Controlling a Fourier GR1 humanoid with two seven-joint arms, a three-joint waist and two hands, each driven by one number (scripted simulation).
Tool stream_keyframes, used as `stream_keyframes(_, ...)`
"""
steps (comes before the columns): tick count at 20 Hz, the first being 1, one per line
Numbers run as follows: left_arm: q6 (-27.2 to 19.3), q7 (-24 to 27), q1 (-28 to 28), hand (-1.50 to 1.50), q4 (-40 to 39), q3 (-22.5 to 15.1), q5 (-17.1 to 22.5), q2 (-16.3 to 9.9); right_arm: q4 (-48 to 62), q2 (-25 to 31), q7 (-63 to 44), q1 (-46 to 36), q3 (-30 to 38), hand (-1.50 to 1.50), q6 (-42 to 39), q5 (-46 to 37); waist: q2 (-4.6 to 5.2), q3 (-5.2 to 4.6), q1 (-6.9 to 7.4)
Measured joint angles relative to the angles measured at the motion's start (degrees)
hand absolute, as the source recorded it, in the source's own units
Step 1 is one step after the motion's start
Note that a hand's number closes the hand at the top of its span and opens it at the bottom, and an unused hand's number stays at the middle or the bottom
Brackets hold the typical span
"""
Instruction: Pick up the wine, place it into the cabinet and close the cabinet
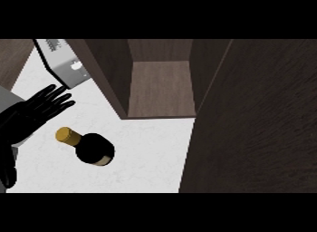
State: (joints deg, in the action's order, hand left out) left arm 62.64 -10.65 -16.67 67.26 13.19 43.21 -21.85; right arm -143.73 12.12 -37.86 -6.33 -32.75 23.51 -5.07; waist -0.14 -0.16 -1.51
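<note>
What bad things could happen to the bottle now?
The wine bottle stands on the white counter, untouched, beside the left hand, whose fingers are spread open. A sideways bump could perhaps tip it over. The open cabinet door stands close by on the right, so the bottle might knock against it or the cabinet wall on the way in.

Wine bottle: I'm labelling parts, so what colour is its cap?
Gold, on the wine bottle with its cap, best seen in the head view.

Even, soft light (cabinet [160, 86] interior dim), no glare.
</note>
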Motion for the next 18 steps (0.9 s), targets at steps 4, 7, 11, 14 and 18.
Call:
stream_keyframes(4,1.0,2.4,-0.7,-1.5,-2.8,1.4,-6.8,1.8,-0.1,1.3,0.6,0.5,-1.1,-1.5,0.9,-0.2,0.0,-0.01,-0.26)
stream_keyframes(7,1.4,4.4,-1.1,-1.5,-4.6,2.2,-11.9,3.3,-0.1,1.6,-0.1,-0.7,-1.4,-1.5,2.0,-0.3,0.03,-0.04,-0.35)
stream_keyframes(11,1.8,8.0,-2.3,-1.5,-8.2,3.5,-18.7,4.3,0.1,2.4,-0.2,-1.3,-1.8,-1.5,2.8,-0.4,0.15,-0.07,-0.53)
stream_keyframes(14,1.6,11.2,-2.4,-1.5,-9.9,4.1,-23.5,5.1,0.3,2.7,0.1,-1.6,-2.3,-1.5,3.6,-0.4,0.19,-0.1,-0.67)
stream_keyframes(18,0.3,15.3,-2.2,-1.5,-11.4,4.2,-29.4,6.0,0.2,3.5,0.8,-1.5,-3.2,-1.5,4.5,-0.5,0.19,-0.13,-1.02)
